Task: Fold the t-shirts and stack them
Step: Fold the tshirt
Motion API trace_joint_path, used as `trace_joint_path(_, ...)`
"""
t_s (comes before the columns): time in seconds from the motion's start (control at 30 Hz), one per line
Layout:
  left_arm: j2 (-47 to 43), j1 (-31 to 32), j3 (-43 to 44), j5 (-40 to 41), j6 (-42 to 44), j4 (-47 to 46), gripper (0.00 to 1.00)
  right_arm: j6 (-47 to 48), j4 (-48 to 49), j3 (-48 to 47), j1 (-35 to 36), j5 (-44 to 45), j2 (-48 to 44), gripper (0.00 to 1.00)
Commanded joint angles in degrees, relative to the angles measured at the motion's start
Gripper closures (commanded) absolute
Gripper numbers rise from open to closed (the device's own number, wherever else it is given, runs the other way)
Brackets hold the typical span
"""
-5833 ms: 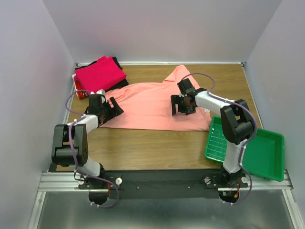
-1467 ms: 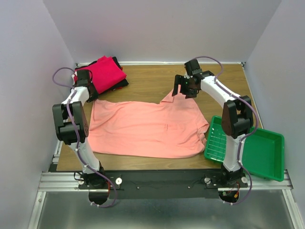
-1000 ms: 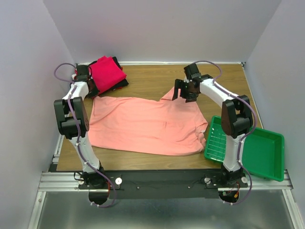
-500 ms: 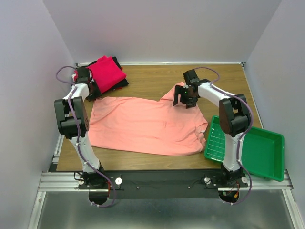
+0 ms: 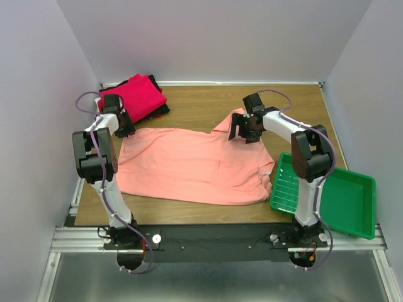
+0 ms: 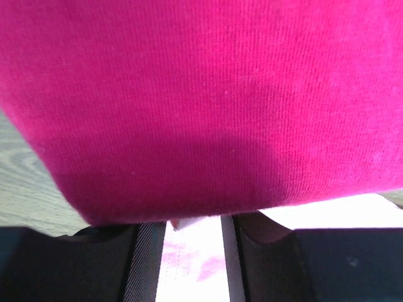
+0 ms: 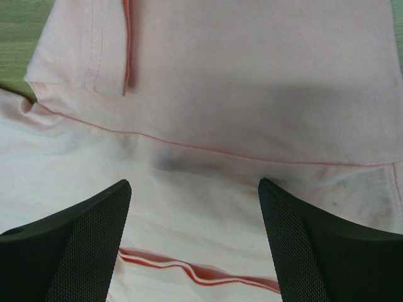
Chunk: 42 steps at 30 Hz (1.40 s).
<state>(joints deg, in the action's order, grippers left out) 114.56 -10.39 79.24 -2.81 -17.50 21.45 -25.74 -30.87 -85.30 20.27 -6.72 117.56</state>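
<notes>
One salmon-pink t-shirt point(image 5: 195, 160) spread mid-frame on the desk point(image 5: 302, 107), left jaws closing on its upper-left corner, right jaws wide apart above it; one magenta-topped pile point(image 5: 135, 94) upper left

The salmon-pink t-shirt point(image 5: 195, 160) was soft matt knit cloth, and the magenta t-shirt point(image 6: 201, 94) a fine matt jersey. The table point(image 5: 201, 104) was low-sheen wood grain and the green tray point(image 5: 352, 211) glossy plastic. The fingers point(image 7: 75, 239) of the right gripper point(image 7: 193, 182) had black mesh-textured faces.
</notes>
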Motion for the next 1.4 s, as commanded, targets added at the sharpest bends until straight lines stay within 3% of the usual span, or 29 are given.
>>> trace_joint_path(0.0, -0.4, -0.2, -1.1, 1.4, 0.7, -1.1, 0.57, -0.4, -1.3, 2.3, 0.2, 1.9, -1.3, 0.11)
trace_joint_path(0.13, 0.2, -0.2, -0.1, 1.8, 1.0, -0.8, 0.69, -0.5, -1.5, -0.8, 0.2, 1.9, -2.3, 0.11)
trace_joint_path(0.17, 0.1, -0.2, 0.2, 1.7, 1.1, -0.3, 0.8, -0.6, -1.5, -1.5, 0.2, 2.5, -2.4, 0.11)
trace_joint_path(0.2, 0.1, -0.2, 0.5, 1.6, 1.1, -0.1, 0.84, -0.8, -1.5, -2.2, 0.1, 3.1, -2.6, 0.11)
trace_joint_path(0.37, -2.0, -0.2, 1.3, 1.3, 1.1, 0.4, 0.89, 0.2, -1.5, -9.7, -1.4, 6.0, -0.3, 0.11)
trace_joint_path(0.47, -3.3, -0.2, 2.2, 0.1, 0.8, 0.9, 1.0, 0.9, -1.4, -15.4, -4.0, 5.6, 3.4, 0.13)
trace_joint_path(0.83, -4.5, -1.1, 4.8, -5.8, -0.7, 2.6, 1.0, 4.5, -1.3, -35.7, -7.4, 6.5, 19.6, 0.31)
trace_joint_path(1.37, -4.0, -1.6, 4.3, -6.9, 0.0, 3.2, 1.0, 7.4, 0.2, -40.3, -7.4, 3.6, 26.6, 0.42)
